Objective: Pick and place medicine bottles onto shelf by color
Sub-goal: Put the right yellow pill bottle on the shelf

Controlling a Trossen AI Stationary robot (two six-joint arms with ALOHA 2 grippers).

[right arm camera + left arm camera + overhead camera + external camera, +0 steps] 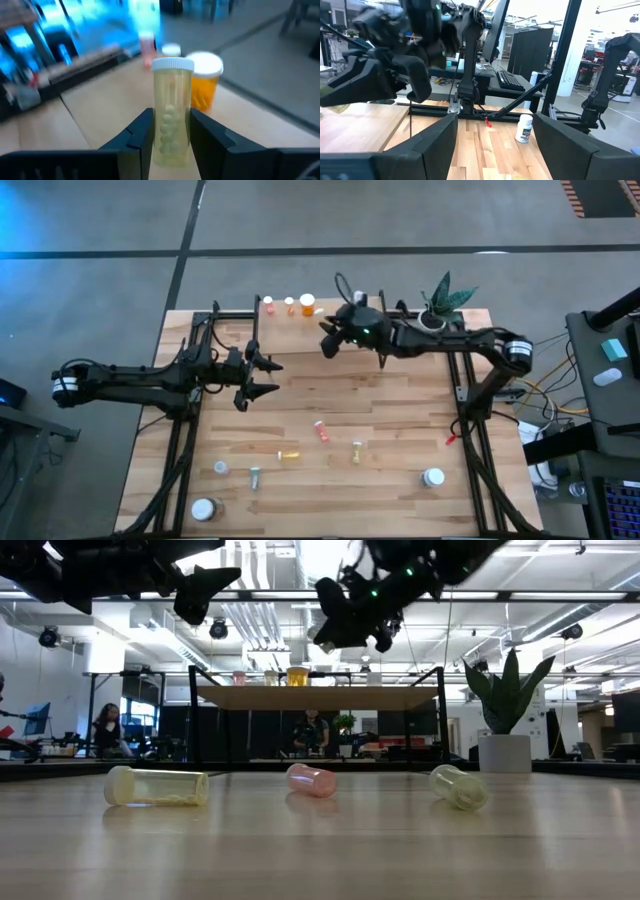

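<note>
My right gripper (171,131) is shut on a pale yellow-green vial (172,100) with a white cap. It hangs above the shelf (320,697) at the table's far edge. On the shelf just beyond the vial stand an orange bottle (205,85) and a red one (147,50). My left gripper (268,378) waits open over the table's left middle, touching nothing. Loose bottles lie on the table: a red one (321,430), a yellow one (289,454) and several more near the front. My right gripper pinches the vial's lower body (172,142) between its two fingers, one on each side. The fingers reach in roughly level, from the table's right toward the shelf. The vial stands upright with its cap up, lifted clear above the shelf board.
A white pot with a green plant (440,305) stands at the far right corner, close to my right arm. A white bottle (433,477) stands near the front right and another (204,508) at the front left. Black frame rails run along both sides of the table.
</note>
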